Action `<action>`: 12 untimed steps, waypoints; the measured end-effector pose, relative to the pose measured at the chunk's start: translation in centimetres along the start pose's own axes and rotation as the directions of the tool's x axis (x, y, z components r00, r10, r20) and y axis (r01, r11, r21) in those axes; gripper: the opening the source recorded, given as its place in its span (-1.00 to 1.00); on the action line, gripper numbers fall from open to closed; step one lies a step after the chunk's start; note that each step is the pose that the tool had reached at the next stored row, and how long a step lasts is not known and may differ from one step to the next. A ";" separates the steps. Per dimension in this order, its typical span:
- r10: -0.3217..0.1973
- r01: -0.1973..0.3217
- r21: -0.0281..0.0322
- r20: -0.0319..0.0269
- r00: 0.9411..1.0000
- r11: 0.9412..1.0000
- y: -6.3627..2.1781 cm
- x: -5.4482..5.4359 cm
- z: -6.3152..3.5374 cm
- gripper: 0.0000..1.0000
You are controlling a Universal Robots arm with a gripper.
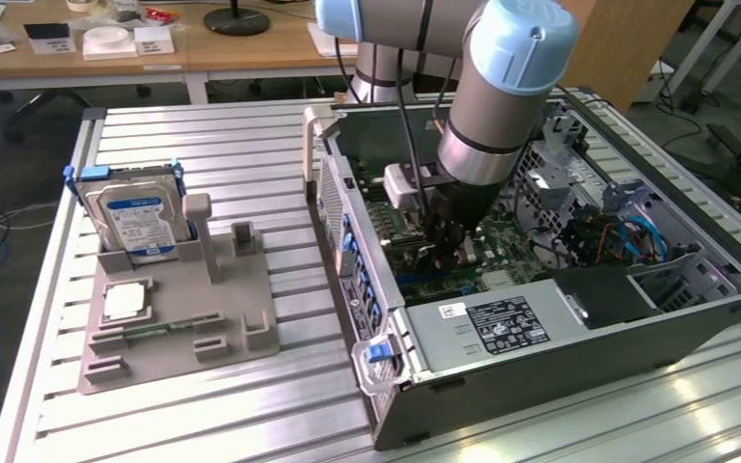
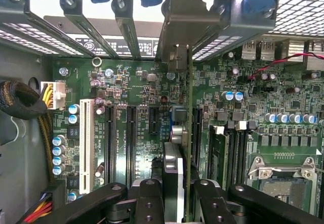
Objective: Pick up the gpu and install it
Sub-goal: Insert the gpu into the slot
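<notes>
Power supply [image 1: 506, 326] lay nearest, lower centre of the exterior view. Behind it, inside the open PC case [image 1: 538, 386], the gripper [image 1: 446, 254] was narrowed partway, clamped on the gpu [image 2: 185, 31]. Card held edge-on over the expansion slots of the motherboard [image 2: 126, 82], its bracket against the rear slot openings. Whether seated, could not tell.

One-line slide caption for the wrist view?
The fingers grip the gpu edge-on over the motherboard slots inside the computer case.
</notes>
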State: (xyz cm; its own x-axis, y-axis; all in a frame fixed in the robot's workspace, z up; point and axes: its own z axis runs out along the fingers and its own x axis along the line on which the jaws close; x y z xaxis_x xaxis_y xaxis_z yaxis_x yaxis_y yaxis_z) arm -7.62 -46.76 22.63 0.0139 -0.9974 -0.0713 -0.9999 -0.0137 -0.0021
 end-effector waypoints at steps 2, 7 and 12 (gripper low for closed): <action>0.000 0.000 0.000 0.001 1.000 1.000 0.00 0.0 0.04 -0.44; 0.001 -0.001 -0.005 0.001 1.000 1.000 -0.01 0.0 0.05 -0.44; 0.001 -0.001 -0.010 0.001 1.000 1.000 -0.01 0.0 0.05 -0.44</action>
State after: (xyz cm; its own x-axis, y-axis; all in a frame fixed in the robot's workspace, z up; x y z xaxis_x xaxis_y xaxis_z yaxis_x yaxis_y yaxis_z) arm -7.61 -46.75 22.58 0.0125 -0.9973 -0.0721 -0.9999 -0.0132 0.0083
